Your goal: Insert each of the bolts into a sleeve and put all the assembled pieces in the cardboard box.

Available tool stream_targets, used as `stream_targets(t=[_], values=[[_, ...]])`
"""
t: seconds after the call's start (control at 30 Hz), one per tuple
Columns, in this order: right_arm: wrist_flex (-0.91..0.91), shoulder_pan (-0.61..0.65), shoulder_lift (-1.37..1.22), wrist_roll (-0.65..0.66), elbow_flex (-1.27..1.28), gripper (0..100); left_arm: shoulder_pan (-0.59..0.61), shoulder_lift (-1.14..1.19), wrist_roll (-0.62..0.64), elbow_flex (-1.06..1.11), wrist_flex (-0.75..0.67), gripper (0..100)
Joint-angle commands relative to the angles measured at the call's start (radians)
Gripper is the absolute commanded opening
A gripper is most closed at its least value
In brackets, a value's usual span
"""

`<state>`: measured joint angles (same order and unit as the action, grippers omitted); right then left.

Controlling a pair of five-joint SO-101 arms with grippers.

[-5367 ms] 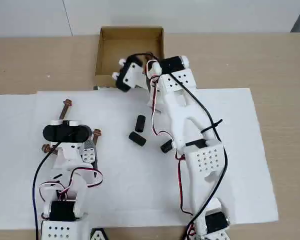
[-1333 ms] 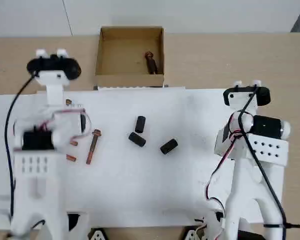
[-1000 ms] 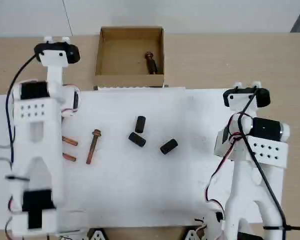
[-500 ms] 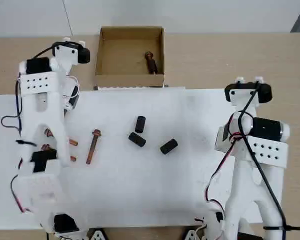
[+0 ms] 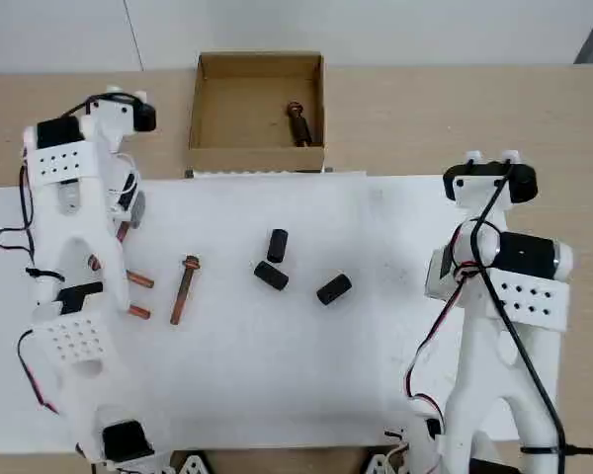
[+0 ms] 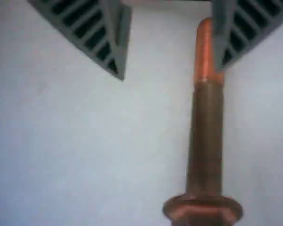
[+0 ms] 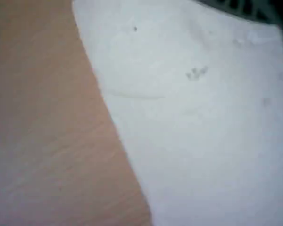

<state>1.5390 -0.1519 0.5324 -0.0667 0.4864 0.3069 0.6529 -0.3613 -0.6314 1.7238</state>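
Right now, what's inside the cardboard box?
One bolt with a dark sleeve on its shank lies in the cardboard box, by its wall on the high view's right. The near wall may cover a strip of floor behind it.

Light wooden table (image 5: 425, 109); white paper sheet (image 5: 306, 375) covers its near part. White wall (image 5: 376, 30) beyond table's far edge, one vertical seam. Even lighting.

Table (image 5: 474, 109) carries paper (image 5: 306, 375) (white), box (image 5: 242, 109).
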Motion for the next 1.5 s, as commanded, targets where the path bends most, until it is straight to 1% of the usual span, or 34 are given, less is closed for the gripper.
stream_targets(t=[0.0,0.17,0.47,0.67,0.9,0.97,1.13,1.23,1.37,1.47], values=[[-0.016,-0.002,0.033,-0.006,-0.005,0.4,0.011,0.006,-0.011,-0.048,0.011,14],[-0.018,-0.002,0.033,-0.006,-0.006,0.4,0.011,0.069,-0.028,-0.117,0.006,14],[-0.018,-0.002,0.033,-0.006,-0.006,0.4,0.028,0.262,-0.028,-0.346,0.014,14],[-0.018,-0.002,0.033,-0.006,-0.006,0.4,0.026,0.336,-0.028,-0.42,0.014,13],[-0.018,-0.002,0.033,-0.006,-0.006,0.4,0.023,0.384,-0.028,-0.438,0.014,1],[-0.018,-0.002,0.035,-0.006,-0.006,0.4,0.021,0.387,-0.028,-0.438,0.014,0],[-0.004,-0.001,0.044,-0.005,-0.029,0.4,0.008,0.377,-0.021,-0.444,0.029,0],[0.062,-0.001,0.044,-0.005,-0.092,0.4,-0.014,0.351,-0.009,-0.444,0.031,0],[0.17,-0.001,0.044,-0.003,-0.222,0.4,-0.041,0.163,0.089,-0.435,0.031,0],[0.185,-0.001,0.045,0.051,-0.27,0.3,-0.091,-0.003,0.095,-0.432,0.031,0]])
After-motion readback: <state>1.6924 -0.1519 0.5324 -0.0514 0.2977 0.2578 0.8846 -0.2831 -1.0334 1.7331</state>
